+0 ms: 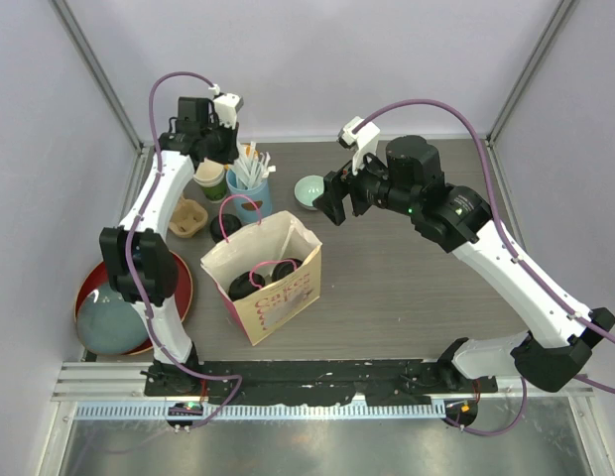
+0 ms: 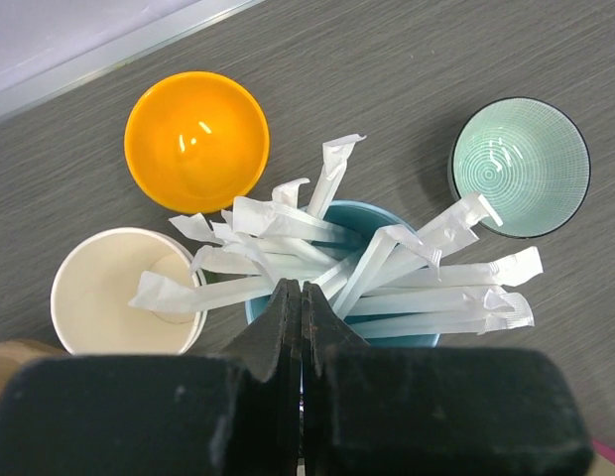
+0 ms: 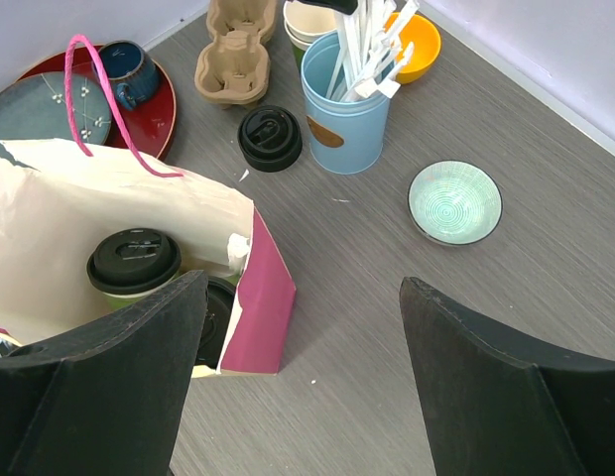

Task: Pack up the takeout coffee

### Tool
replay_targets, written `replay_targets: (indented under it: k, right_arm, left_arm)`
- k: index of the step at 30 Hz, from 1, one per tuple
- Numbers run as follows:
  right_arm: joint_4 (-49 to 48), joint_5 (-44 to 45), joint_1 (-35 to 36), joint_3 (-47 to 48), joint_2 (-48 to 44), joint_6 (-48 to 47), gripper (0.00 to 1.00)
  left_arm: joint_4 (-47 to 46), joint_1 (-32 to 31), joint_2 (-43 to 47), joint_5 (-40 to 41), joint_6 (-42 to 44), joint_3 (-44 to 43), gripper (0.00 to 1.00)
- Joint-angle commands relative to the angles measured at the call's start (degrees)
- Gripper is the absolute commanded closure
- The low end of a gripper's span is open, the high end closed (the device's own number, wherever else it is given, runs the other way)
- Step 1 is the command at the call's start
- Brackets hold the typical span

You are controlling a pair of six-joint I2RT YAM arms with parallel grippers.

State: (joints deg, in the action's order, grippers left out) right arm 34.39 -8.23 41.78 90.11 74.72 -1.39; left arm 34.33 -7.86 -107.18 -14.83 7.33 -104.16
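Note:
Two takeout coffee cups with black lids stand inside the open paper bag (image 1: pixel 278 302). One lid (image 3: pixel 134 263) shows fully; the other (image 3: pixel 216 317) is half hidden behind the bag's pink edge and my finger. From above both lids (image 1: pixel 246 286) (image 1: pixel 283 270) show. My left gripper (image 2: pixel 301 286) (image 1: pixel 225 154) is shut, its tips among the white straws (image 2: pixel 288 223) of the blue cup (image 2: pixel 417 340); whether a straw is pinched I cannot tell. My right gripper (image 3: pixel 303 283) (image 1: pixel 335 203) hangs open and empty over the table, right of the bag.
An open paper cup (image 2: pixel 124 288) and an orange bowl (image 2: pixel 196 139) stand beside the blue cup. A pale green bowl (image 3: pixel 454 201) is to its right. A loose black lid (image 3: pixel 270 137), a cardboard carrier (image 3: pixel 233 55) and a red tray (image 1: pixel 92 283) lie left.

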Motion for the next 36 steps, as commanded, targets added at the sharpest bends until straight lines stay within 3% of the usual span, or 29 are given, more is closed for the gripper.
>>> replay_targets:
  k: [1, 10, 21, 27, 32, 36]
  right_arm:
    - [-1.1, -0.4, 0.0, 0.8, -1.9, -0.5, 0.16]
    - [-1.8, -0.8, 0.0, 0.2, -2.6, -0.5, 0.16]
    - [-3.5, -2.0, 0.6, 3.9, -2.2, -3.7, 0.18]
    - [-11.5, -1.1, 5.5, 13.5, 7.0, -10.5, 0.20]
    - [-23.6, -0.1, 11.8, 18.2, 14.3, -19.5, 0.20]
    - [-26.0, -0.3, 13.6, 24.2, 22.8, -21.9, 0.20]
  left_arm:
    - [1.5, 0.1, 4.3, -1.8, -0.5, -2.8, 1.00]
    - [7.7, 0.1, 13.0, -2.7, 3.8, -4.3, 1.00]
    - [21.8, 0.2, 16.9, -5.6, 7.8, -19.3, 1.00]
    - [30.5, 0.1, 21.1, -8.9, 9.6, -27.0, 1.00]
    - [35.8, 0.1, 24.1, -12.7, 9.6, -28.1, 1.00]
    - [38.3, 0.0, 26.0, -16.2, 9.4, -28.3, 1.00]
